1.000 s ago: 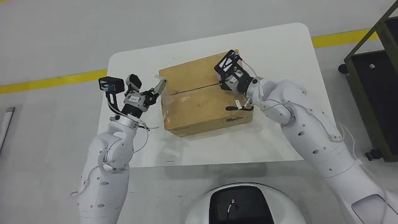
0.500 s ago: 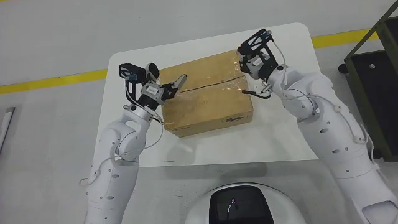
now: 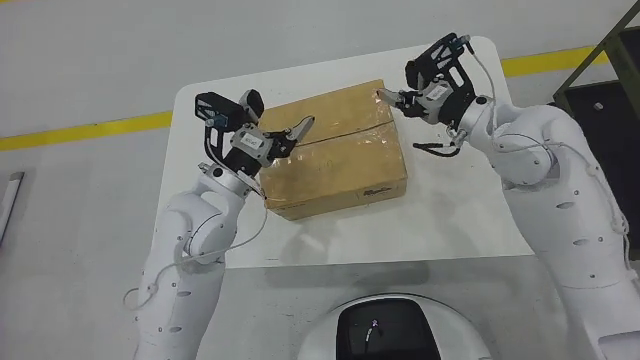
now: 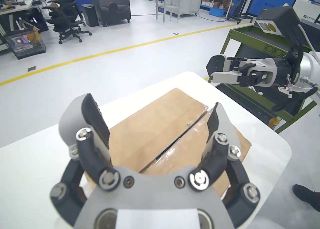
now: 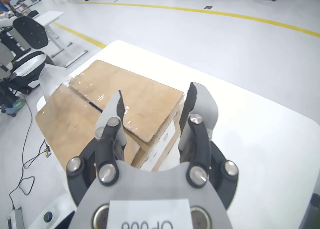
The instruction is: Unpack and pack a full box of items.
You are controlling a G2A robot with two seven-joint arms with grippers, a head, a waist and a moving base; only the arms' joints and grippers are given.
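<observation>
Box (image 3: 335, 155) flaps down, mid-tabletop (image 3: 450, 210); long centre seam (image 3: 335, 138) running claw to claw. Left claw (image 4: 152, 109) spread, over box's left end, astride seam. Right claw (image 5: 156, 93) spread, just off box's opposite end; left judged nearer.

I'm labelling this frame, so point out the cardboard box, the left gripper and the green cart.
cardboard box (image 3: 340, 165), top view, near top flap.
left gripper (image 4: 152, 108), left wrist view, midway between its fingertips.
green cart (image 4: 226, 42), left wrist view, corner upright.
</observation>
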